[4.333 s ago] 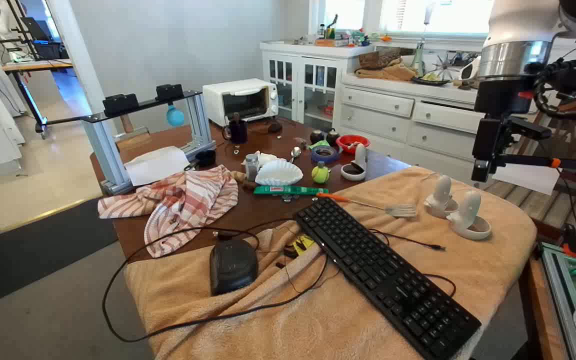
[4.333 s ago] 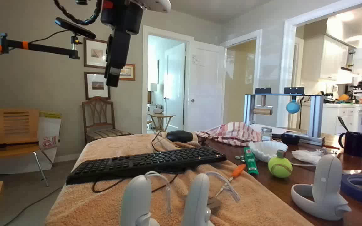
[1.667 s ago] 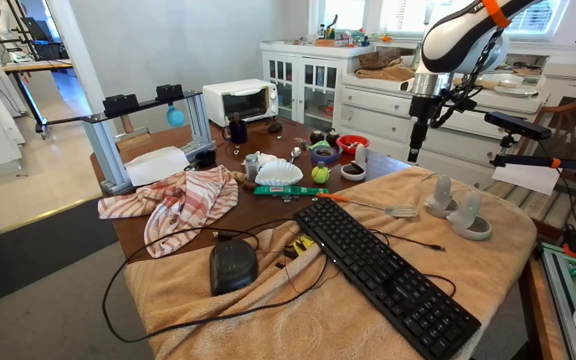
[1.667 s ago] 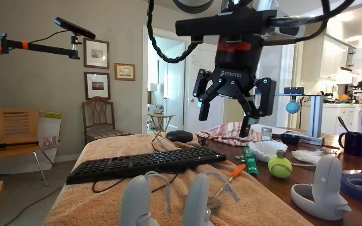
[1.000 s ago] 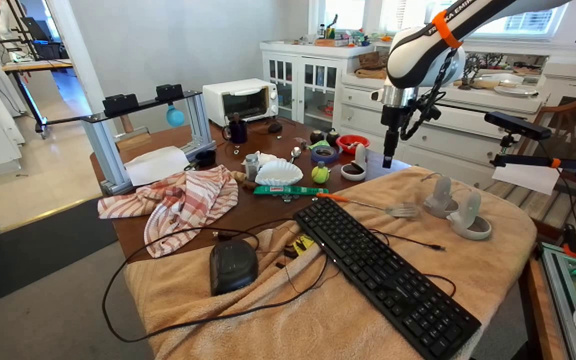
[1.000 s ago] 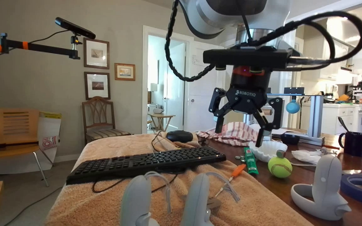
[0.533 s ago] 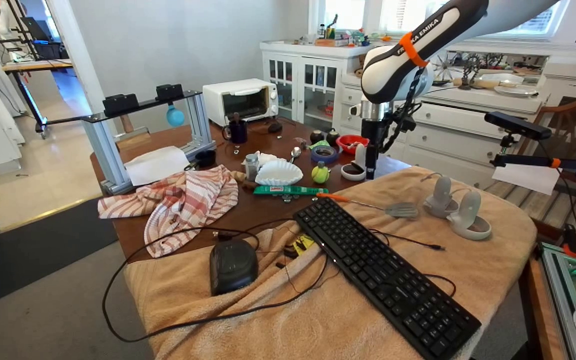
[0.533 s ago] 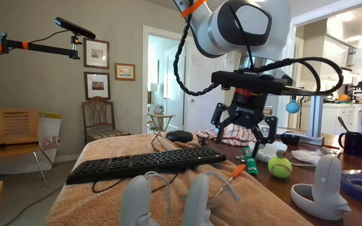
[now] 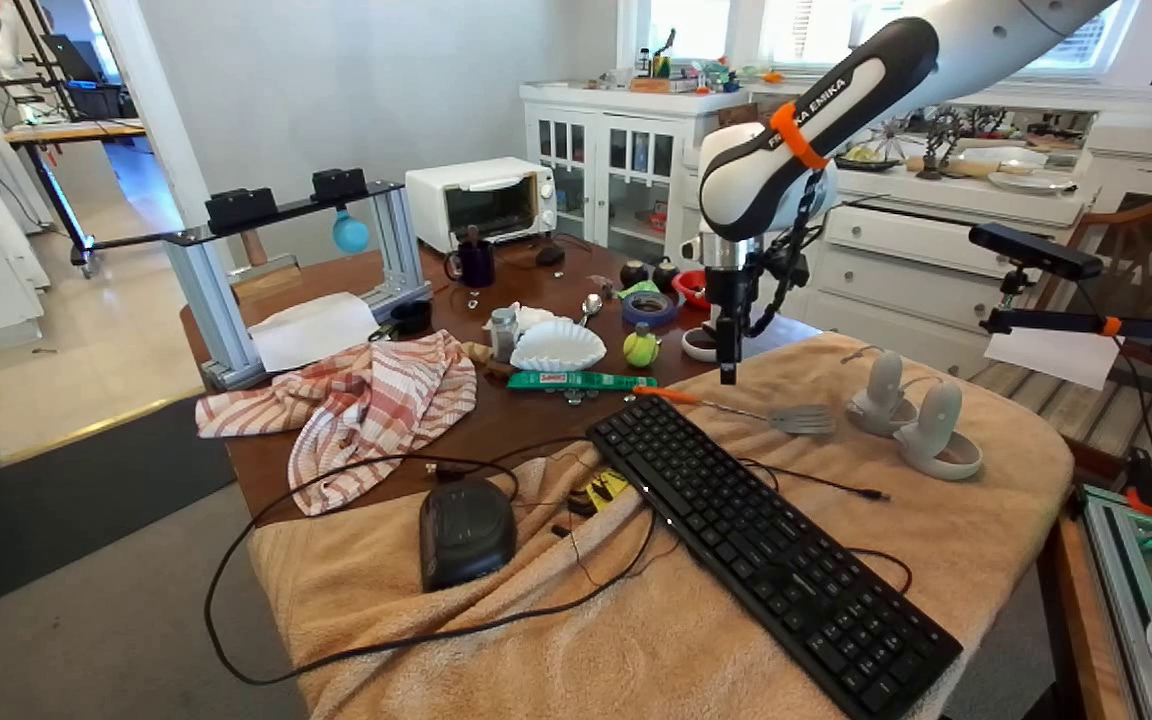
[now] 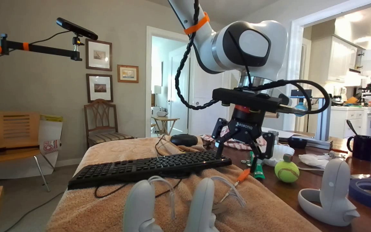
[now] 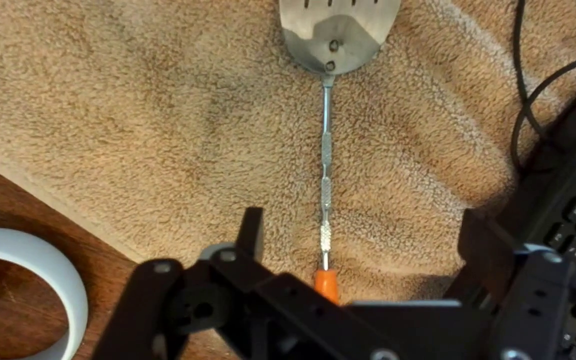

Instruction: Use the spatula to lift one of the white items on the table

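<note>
The spatula lies on the tan cloth of the table. Its slotted metal blade and orange handle show in an exterior view. The wrist view shows the shaft and part of the blade. My gripper is open and empty above the spatula's handle end. In the wrist view my gripper has its fingers on either side of the shaft, which runs closer to the left finger. Off-white rounded white items stand nearby: two past the blade, another on bare wood.
A black keyboard lies beside the spatula, with cables around it. A green tube, tennis ball, white fluted bowl and blue tape roll stand on the wood. A metal frame stands at the far end.
My gripper has swung in over the table, turned downward and descended steadily toward the spatula's handle end. The spatula, white items and other objects have not visibly moved.
</note>
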Robot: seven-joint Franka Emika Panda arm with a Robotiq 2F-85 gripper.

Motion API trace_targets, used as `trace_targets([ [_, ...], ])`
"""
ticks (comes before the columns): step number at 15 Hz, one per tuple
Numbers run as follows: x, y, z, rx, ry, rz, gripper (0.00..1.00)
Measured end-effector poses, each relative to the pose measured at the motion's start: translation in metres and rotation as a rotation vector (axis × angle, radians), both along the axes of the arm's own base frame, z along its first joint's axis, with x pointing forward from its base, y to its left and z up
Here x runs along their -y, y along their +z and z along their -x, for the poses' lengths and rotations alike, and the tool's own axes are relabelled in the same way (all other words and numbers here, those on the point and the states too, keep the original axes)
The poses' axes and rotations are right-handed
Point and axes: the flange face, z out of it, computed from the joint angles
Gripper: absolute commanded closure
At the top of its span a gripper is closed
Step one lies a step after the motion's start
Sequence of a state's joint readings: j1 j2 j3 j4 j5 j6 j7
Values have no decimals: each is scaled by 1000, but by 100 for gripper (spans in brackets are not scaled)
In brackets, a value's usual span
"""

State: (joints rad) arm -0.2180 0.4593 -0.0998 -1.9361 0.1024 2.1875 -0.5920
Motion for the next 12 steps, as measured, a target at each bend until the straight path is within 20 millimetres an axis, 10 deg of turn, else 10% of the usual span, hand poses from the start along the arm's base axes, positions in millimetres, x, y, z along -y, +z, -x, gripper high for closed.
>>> trace_targets([
  [4, 1, -12, -1, -24, 13, 17, 37],
  [10, 2, -24, -6, -40, 24, 34, 27],
  [11, 2, -25, -8, -40, 29, 36, 59],
  [12, 1, -26, -10, -39, 34, 39, 56],
])
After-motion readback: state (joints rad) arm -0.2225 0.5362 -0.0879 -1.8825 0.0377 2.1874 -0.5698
